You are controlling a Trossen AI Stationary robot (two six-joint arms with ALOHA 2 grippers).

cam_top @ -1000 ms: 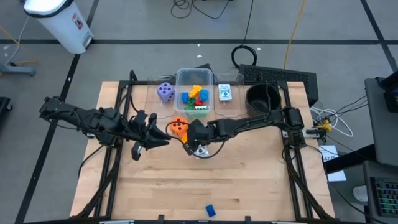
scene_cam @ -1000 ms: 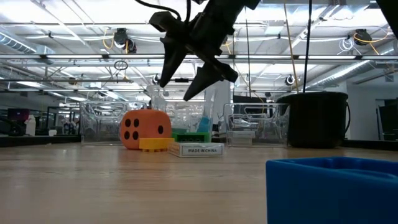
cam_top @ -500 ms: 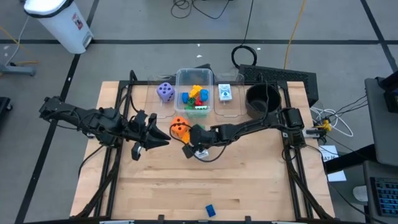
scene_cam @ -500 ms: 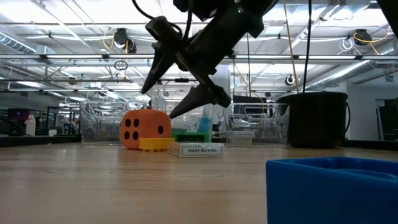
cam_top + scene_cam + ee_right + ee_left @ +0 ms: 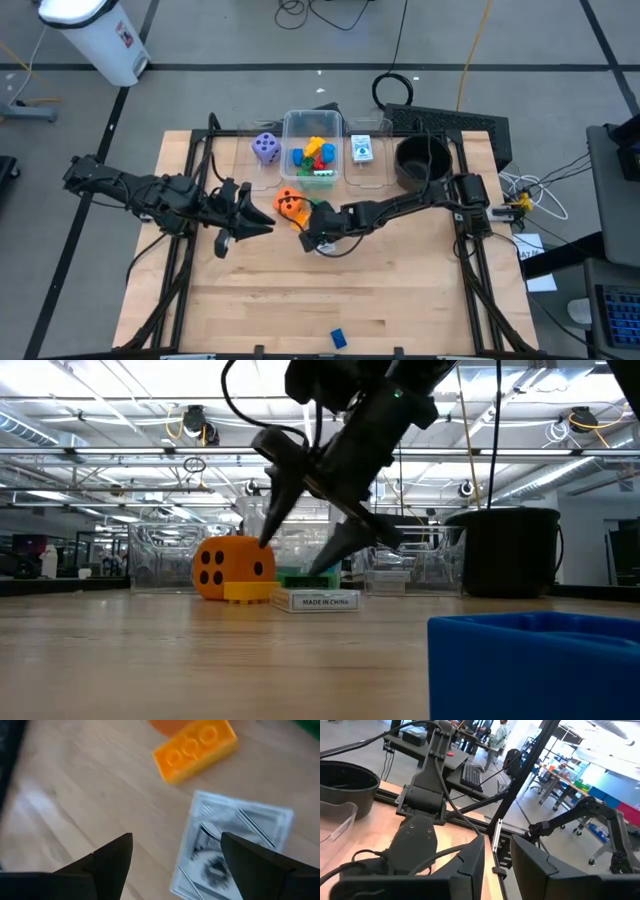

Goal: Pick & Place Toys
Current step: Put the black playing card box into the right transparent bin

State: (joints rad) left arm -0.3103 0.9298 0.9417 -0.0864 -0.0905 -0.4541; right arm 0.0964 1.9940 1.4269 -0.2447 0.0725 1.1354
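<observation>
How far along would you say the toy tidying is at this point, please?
Done: several blocks lie in the clear tub. In hand: the open right gripper hangs over a white card beside a yellow block. Left: the orange die, purple die and a blue block.

Blue block cropped; card blurred.
</observation>
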